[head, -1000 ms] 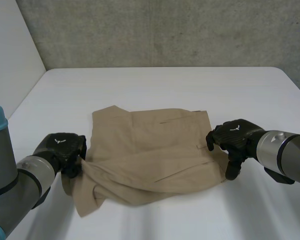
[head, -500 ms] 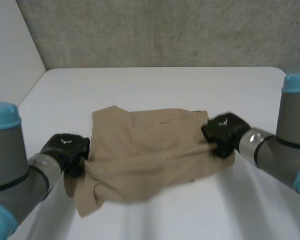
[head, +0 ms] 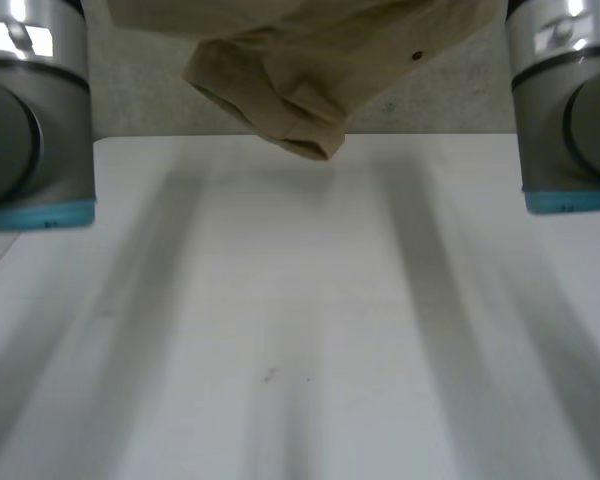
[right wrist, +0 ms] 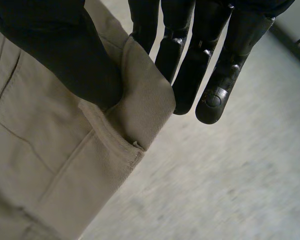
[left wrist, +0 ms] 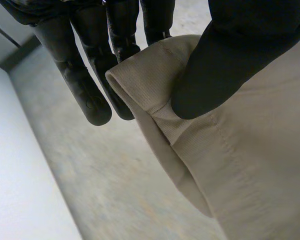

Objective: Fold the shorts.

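**Shorts held aloft by two corners, clear of the counter**

The shorts (head: 310, 50) hang in the air between the two arms, well above the white counter (head: 300, 350) and touching none of it. A bunched lump of tan cloth sags lowest near the middle. The left hand (left wrist: 230, 65) is clamped on one corner, its thumb pressing the hemmed edge against the fingers (left wrist: 82, 85) behind. The right hand (right wrist: 65, 55) grips the opposite corner the same way, thumb over a seamed edge (waistband or leg hem, I cannot tell).

The cloth looks like a light, soft twill — limp, matte and not slippery, with nothing fragile about it. It will probably drape and crease wherever it is unsupported. The thick stitched hems seem the best places to hold, since the ridge gives each thumb something to bite on. For a clean fold, the corners likely need to be kept well apart so the middle bunch pulls flat — then the hanging edge can meet the counter first.
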